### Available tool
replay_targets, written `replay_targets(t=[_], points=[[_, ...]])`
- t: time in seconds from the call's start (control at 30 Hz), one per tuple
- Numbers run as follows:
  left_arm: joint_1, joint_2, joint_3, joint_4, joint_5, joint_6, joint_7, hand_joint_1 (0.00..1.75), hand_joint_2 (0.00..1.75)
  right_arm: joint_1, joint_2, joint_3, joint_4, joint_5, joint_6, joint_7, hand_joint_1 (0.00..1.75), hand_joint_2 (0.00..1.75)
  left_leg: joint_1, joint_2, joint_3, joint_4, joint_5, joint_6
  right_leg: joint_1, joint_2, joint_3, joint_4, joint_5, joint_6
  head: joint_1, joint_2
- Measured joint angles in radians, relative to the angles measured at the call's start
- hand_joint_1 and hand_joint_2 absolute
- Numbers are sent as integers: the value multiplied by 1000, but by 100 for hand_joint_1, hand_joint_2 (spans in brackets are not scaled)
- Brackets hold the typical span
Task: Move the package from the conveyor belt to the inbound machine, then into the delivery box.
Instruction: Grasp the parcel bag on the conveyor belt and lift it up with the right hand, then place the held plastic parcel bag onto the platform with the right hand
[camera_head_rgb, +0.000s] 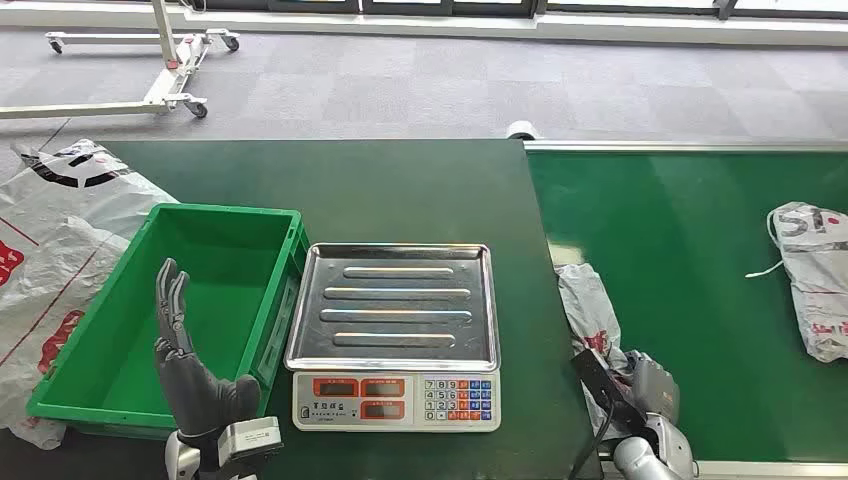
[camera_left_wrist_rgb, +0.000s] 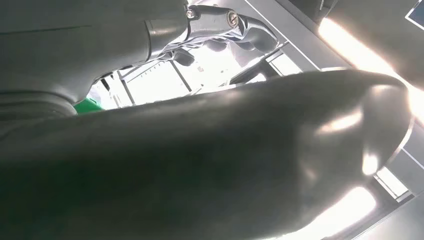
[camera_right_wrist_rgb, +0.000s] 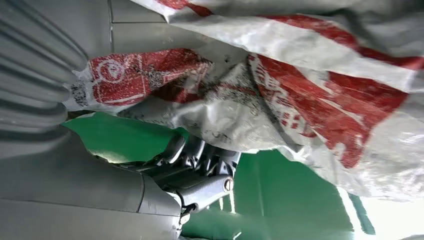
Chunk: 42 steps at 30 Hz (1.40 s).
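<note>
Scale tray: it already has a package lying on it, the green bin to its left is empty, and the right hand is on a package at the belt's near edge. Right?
Not quite. The scale tray is bare in the head view; no package lies on it. The rest holds: the green bin left of it is empty, and the right hand is on a package at the belt's near edge.

Digits on the scale keypad (camera_head_rgb: 458, 398); package print unreadable.

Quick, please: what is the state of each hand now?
Left hand: open, raised beside the green box, holding nothing.
Right hand: grips the package on the conveyor belt.
</note>
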Motion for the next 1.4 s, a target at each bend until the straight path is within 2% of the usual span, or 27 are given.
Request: replay_targets(t=[0.3,0.5,0.6,0.73,0.83,1.17,1.3,1.4], points=[[1,0,0,-8,1,0,0,0,0,-20,12,-15,0,-3,6,-17,175,175,0,0,0,0,0,0,0,0,1,0,0,0,0,0],[6,0,1,-22,4,0,0,0,0,-26,15,-37,-45,-38,-76,-82,175,175,-2,-2,-4,0,2,3,-2,-1,-1,1,2,2,0,0],[10,0,2,-30,3,0,0,0,0,14,9,-48,-259,-43,-89,-61,175,175,-4,-2,-10,0,5,3,-4,-2,-7,1,4,4,0,0],[10,3,2,-37,6,0,0,0,0,48,-16,-49,-635,-11,-29,16,175,175,-4,-2,-13,0,6,3,-4,-1,-11,2,5,4,0,0],[10,4,2,-41,6,0,0,0,0,55,-27,-49,-785,1,-16,29,175,175,-4,-2,-13,0,6,3,-4,-1,-11,2,5,4,0,0],[13,10,2,-52,18,0,0,0,0,78,-45,-48,-957,-23,-31,18,175,175,-4,-2,-14,0,6,3,-4,-1,-12,2,5,4,0,0],[14,14,1,-55,34,0,0,0,0,60,-56,-21,-1015,-72,41,-22,175,175,-4,-2,-16,0,6,3,-4,-1,-12,2,5,4,0,0],[2,19,-6,-45,46,0,0,0,0,14,-45,67,-1025,-104,133,-65,175,175,-4,0,-17,0,6,3,-4,1,-13,3,6,3,0,0]])
